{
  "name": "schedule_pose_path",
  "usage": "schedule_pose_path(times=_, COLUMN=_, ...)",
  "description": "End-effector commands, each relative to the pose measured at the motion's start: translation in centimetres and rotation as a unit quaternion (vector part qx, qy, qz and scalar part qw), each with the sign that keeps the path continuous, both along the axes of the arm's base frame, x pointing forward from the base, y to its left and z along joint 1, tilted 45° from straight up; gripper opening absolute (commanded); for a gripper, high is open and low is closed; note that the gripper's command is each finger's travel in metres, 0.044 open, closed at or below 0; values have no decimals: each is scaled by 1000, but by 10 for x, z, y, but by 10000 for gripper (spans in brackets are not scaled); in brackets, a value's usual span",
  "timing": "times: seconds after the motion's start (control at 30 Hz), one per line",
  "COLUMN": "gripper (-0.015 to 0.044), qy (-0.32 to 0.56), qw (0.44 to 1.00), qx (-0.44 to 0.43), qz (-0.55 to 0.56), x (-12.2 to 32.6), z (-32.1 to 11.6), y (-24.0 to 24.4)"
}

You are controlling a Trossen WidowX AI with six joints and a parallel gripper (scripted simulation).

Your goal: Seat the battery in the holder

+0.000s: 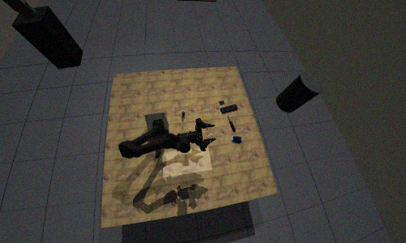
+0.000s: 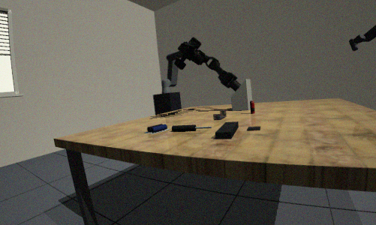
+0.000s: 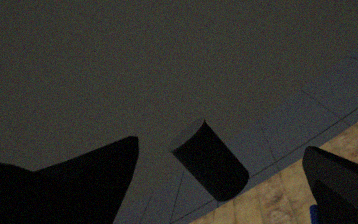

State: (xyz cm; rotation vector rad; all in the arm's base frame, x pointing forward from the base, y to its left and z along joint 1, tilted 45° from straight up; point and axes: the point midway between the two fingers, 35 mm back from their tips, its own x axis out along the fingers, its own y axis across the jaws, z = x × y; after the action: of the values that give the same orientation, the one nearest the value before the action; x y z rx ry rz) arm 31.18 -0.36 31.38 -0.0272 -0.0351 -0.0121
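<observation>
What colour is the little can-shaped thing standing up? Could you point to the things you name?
Red [image 2: 252, 107] and black, clearest in the exterior view.

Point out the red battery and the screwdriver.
Red battery [image 1: 183, 113] [image 2: 252, 107]: top and exterior views, on its body.
Screwdriver [image 1: 232, 126] [image 2: 183, 128]: top and exterior views, on its black handle.

I hold my open gripper [image 1: 212, 133] above the worktop [image 1: 129, 93], its tips pointing toward the right edge. Near that edge lie a black block [image 1: 228, 108], a dark slim tool [image 1: 232, 124] and a blue-and-black item [image 1: 237, 139] (too small for me to name), all nearer the top right corner than the bottom left.
</observation>
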Motion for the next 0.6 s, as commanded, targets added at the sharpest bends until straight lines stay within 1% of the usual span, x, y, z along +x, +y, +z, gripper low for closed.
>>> schedule_pose_path(times=0.0, gripper=374, qy=6, qw=1000, qx=0, qz=0, x=2, z=-3, y=1)
schedule_pose_path(times=0.07, gripper=321, qy=58, qw=998, qx=2, qz=1, x=14, z=-26, y=6)
schedule_pose_path(times=0.23, gripper=190, qy=251, qw=968, qx=-18, qz=1, x=39, z=-116, y=31)
schedule_pose_path(times=0.33, gripper=111, qy=359, qw=932, qx=-51, qz=-2, x=39, z=-168, y=46)
schedule_pose_path(times=0.47, gripper=6, qy=488, qw=865, qx=-116, qz=-8, x=23, z=-232, y=61)
schedule_pose_path(times=0.57, gripper=0, qy=569, qw=802, qx=-179, qz=-14, x=3, z=-271, y=69)
